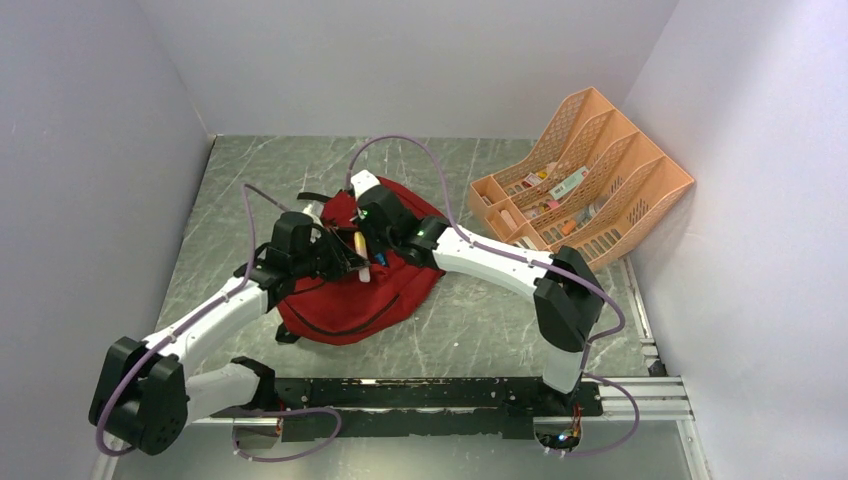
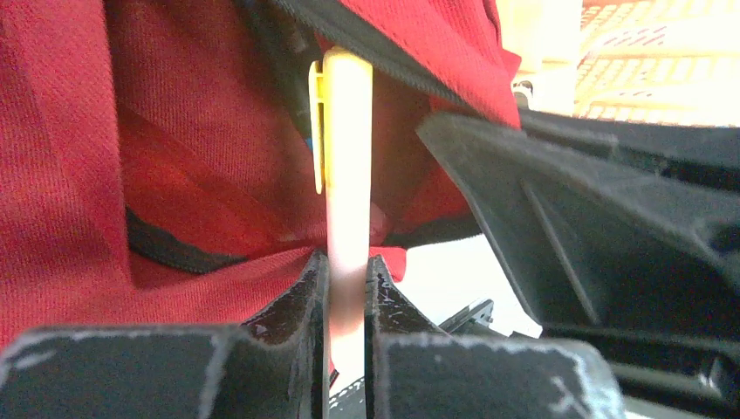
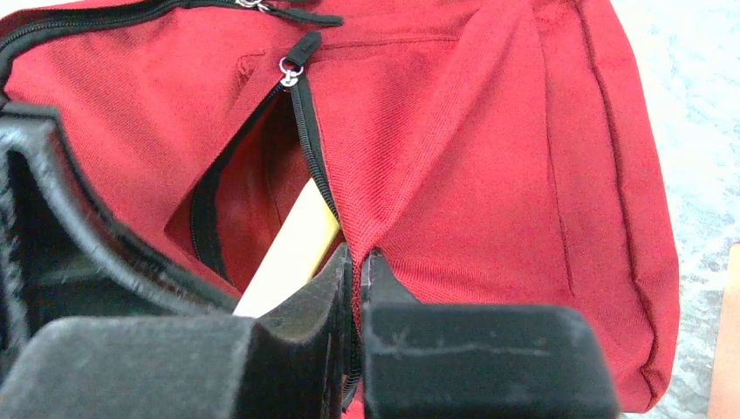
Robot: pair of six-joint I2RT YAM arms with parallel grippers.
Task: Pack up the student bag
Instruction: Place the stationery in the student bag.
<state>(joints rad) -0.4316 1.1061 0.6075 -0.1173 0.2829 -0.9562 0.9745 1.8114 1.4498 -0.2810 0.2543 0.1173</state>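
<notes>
**Both claws meet over the bag at mid-worktop**

The student bag lies near the middle of the worktop, a little toward the left edge, with bare stone around it. The widest open room is toward the right edge and the near right corner. Walls stand along the left, far and right edges. A peach organiser fills the far right corner, well apart from the bag.

The left claw is pinched narrow on a cream pen with a yellow clip, held upright between its fingers. The right claw is clamped on the zip edge of the bag's pocket, holding it up. The pen's far end sits in that pocket mouth. The two claws work close together, and the right claw's dark body crowds just beside the pen in the left wrist view.

From above, the arms cover the pocket opening. The pen's lower end shows below the left claw's fingers. The inside of the pocket is too dark to read, and the organiser's contents are too small to tell.
</notes>
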